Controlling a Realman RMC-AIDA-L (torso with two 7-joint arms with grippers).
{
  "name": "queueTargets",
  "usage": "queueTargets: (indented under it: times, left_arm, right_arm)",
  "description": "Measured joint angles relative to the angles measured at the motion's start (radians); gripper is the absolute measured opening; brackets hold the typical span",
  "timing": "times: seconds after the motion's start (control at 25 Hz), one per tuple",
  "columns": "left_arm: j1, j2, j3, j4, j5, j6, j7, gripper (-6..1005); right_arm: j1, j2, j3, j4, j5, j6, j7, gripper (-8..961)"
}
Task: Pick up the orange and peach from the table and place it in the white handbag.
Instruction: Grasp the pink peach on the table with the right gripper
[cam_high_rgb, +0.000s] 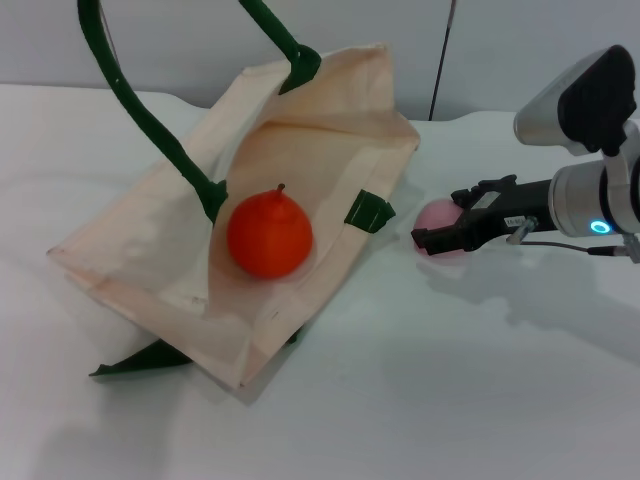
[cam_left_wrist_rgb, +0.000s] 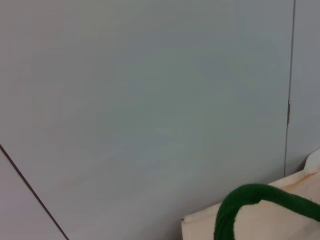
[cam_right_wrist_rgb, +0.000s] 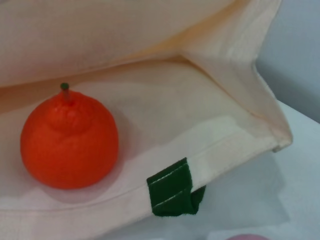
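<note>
1. The orange (cam_high_rgb: 269, 234) lies inside the open handbag (cam_high_rgb: 150, 250).
2. The right end effector (cam_high_rgb: 440, 232), just beside the handbag's mouth, is open at the peach (cam_high_rgb: 438, 215) on the bench (cam_high_rgb: 450, 380).
3. The peach looks light, smooth and round; gripping across its widest part seems safest.
4. The left end effector is out of sight.

White table (cam_high_rgb: 420, 400) with white handbag (cam_high_rgb: 150, 260) and peach (cam_high_rgb: 436, 215) on it.

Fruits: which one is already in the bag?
The orange, larger and orange-red, sits inside the white handbag. The pale pink peach is outside, at the right gripper.
</note>
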Motion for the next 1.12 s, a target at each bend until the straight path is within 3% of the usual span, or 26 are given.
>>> queueTargets:
  times: [0.76,1.12]
  left_arm:
    - [-0.007,0.000,0.003,-0.002,0.000,-0.001,0.001,109]
    - [-0.010,0.000,0.004,-0.002,0.014,-0.003,0.001,109]
  right_arm:
    - [0.017,-0.005,-0.003,0.055,-0.006,0.066,-0.001,766]
    - [0.060,-0.004,-0.004,0.113,-0.008,0.054,0.005,758]
